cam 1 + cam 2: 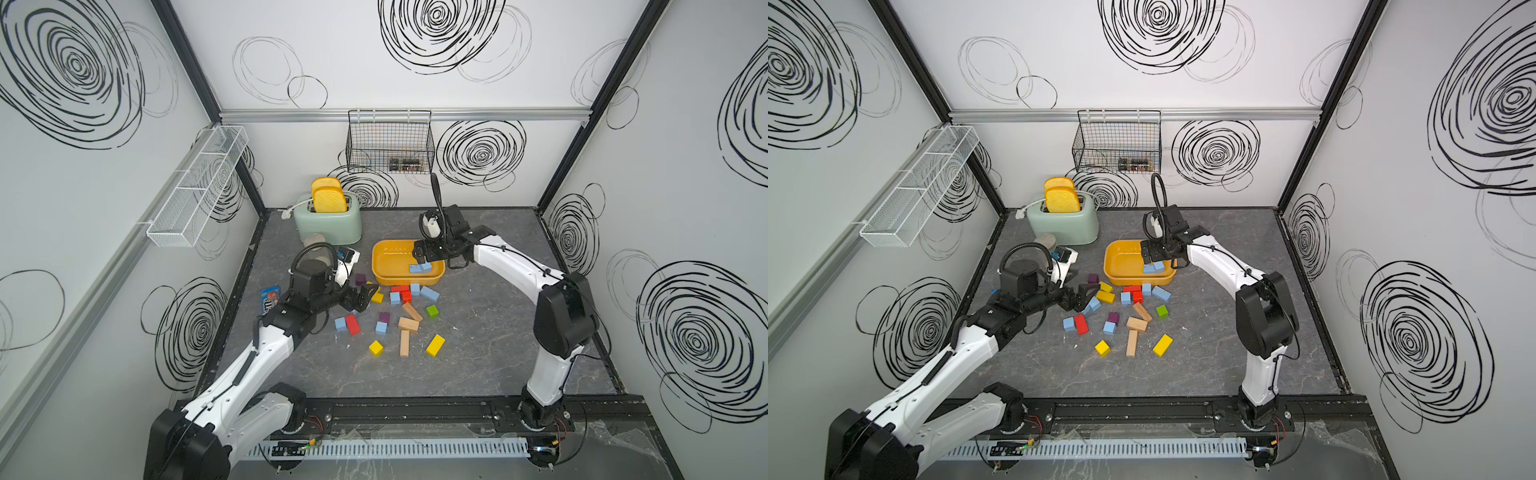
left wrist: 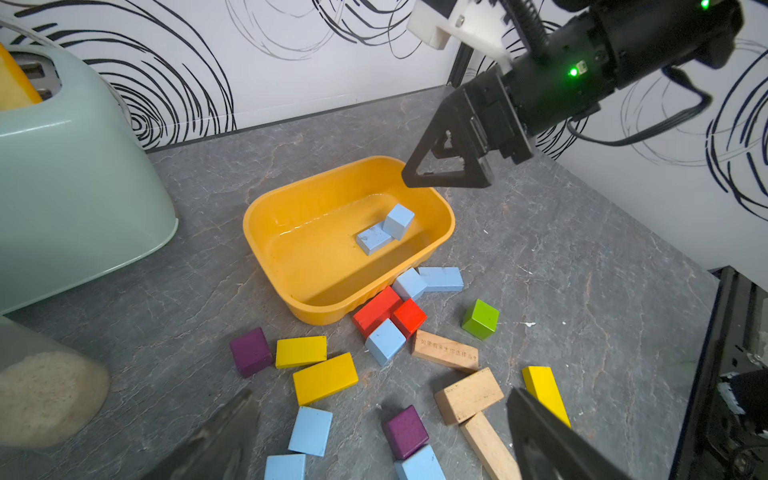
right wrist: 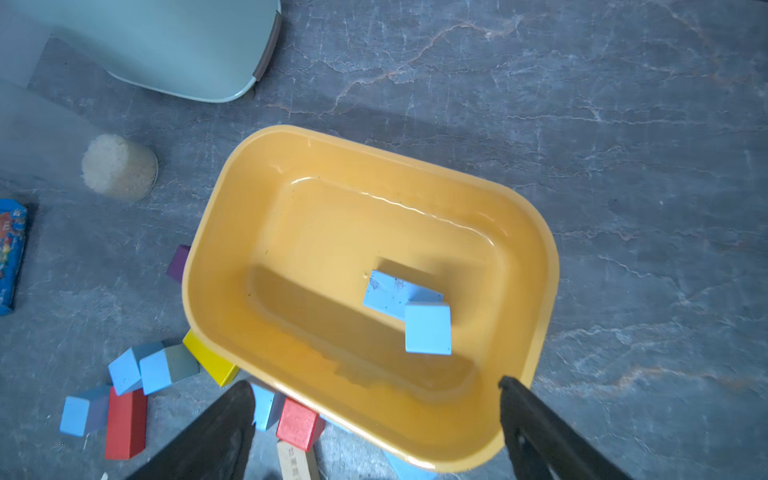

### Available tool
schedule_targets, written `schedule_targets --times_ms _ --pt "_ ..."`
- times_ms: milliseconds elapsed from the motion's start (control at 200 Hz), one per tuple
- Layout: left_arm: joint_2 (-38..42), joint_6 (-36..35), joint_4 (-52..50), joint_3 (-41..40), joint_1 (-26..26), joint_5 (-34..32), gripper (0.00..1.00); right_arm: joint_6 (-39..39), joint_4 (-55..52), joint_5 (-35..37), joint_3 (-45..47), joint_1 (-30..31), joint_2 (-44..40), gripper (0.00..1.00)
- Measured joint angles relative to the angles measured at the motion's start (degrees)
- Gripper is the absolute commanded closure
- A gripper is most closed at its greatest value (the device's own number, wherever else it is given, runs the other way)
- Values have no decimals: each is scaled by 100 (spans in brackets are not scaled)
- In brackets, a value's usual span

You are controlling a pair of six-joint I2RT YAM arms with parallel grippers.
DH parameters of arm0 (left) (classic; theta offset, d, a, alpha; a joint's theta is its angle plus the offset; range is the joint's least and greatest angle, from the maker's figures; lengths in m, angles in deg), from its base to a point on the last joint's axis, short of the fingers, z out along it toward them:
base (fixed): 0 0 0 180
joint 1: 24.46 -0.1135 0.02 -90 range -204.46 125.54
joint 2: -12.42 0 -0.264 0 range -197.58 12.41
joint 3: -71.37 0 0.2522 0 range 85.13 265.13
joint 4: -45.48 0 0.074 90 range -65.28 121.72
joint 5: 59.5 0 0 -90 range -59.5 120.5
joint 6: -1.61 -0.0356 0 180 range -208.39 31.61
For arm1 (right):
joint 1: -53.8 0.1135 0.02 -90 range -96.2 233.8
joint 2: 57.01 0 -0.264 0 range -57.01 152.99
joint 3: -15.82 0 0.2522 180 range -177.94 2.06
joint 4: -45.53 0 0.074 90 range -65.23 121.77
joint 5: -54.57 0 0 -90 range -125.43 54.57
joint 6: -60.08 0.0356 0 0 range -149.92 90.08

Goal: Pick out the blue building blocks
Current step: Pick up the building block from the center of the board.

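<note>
Two blue building blocks (image 1: 420, 268) lie inside the yellow tub (image 1: 390, 259): a flat brick (image 3: 384, 293) with a cube (image 3: 428, 328) leaning on it. My right gripper (image 3: 374, 384) hangs open just above the tub's near rim, holding nothing. Several more blue blocks (image 1: 340, 323) (image 1: 381, 327) (image 1: 429, 293) lie scattered among other coloured blocks in front of the tub. My left gripper (image 1: 365, 297) is open and empty, low over the left side of the scatter. In the left wrist view, blue blocks (image 2: 311, 430) lie between its fingers (image 2: 540, 432).
Red (image 1: 353, 324), yellow (image 1: 435, 345), purple (image 1: 384, 318), green (image 1: 432, 311) and plain wooden blocks (image 1: 404, 343) are mixed in. A mint toaster (image 1: 328, 224) with toast stands at the back left, next to a beige-filled cup (image 3: 119, 170). A blue candy packet (image 1: 269, 300) lies beside the left arm.
</note>
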Motion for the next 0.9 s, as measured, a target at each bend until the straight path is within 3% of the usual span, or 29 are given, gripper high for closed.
schedule_targets --times_ms 575,901 --pt "1001 7 -439 -197 514 -197 4 -7 155 -33 2079 216 -2050 5" --pt "1250 181 -492 -684 861 -374 4 120 258 -33 2889 273 -2468 8"
